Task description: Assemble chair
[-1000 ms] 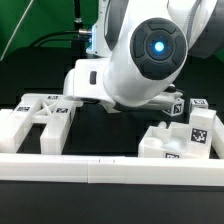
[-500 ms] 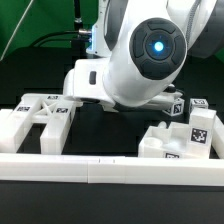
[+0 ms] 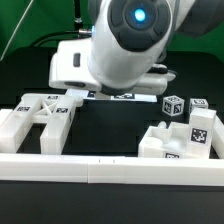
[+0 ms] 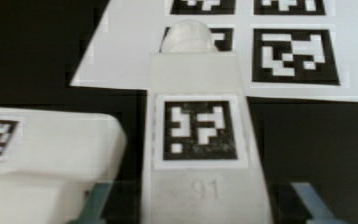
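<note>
ASSEMBLY IN PROGRESS: The Panda arm [image 3: 125, 45] bends low over the black worktop [image 3: 100, 128], its fingers [image 4: 92, 203] closed on either side of a white square chair leg [image 4: 197, 165]. Seen from the wrist, the leg carries one black-and-white tag on the face turned to the camera. Its rounded tip reaches over the edge of the marker board [image 4: 131, 50]. Whether the leg rests on the worktop or hangs clear of it cannot be told. Just beside the leg sits another white chair block [image 4: 51, 150] with a tag of its own. In the exterior view the arm hides the grip. A slotted panel [image 3: 35, 118] lies at the exterior view's left. A cluster of tagged parts [image 3: 185, 138] and a small cube [image 3: 172, 104] sit at its right, with a plain white rail [image 3: 110, 166] along the front.
</note>
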`<action>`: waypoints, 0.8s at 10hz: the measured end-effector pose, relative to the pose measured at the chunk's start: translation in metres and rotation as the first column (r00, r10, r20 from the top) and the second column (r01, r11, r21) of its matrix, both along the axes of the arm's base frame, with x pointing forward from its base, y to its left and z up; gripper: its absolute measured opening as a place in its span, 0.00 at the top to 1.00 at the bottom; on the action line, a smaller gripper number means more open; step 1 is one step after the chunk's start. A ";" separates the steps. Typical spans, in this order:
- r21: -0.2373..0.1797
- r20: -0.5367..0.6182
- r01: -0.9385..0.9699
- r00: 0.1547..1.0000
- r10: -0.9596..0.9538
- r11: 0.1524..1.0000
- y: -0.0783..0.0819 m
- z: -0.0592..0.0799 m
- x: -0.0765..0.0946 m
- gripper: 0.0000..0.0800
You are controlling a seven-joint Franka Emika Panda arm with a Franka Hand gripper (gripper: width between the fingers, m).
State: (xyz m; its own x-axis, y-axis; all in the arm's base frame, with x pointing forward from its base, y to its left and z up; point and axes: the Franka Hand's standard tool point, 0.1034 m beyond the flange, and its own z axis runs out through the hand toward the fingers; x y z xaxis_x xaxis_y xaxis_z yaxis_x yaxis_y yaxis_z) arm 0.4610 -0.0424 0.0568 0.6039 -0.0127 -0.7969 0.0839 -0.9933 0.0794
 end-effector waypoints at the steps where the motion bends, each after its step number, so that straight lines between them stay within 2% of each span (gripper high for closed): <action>1: 0.005 0.005 0.002 1.000 -0.002 1.000 0.003 0.014 0.003 0.64; 3: 0.017 0.041 -0.007 0.999 0.006 1.000 0.009 0.032 0.013 0.64; 7: 0.019 0.074 -0.010 0.997 0.008 1.000 0.008 0.029 0.018 0.64; 8: 0.017 0.096 -0.013 0.995 0.012 1.000 0.010 0.031 0.025 0.64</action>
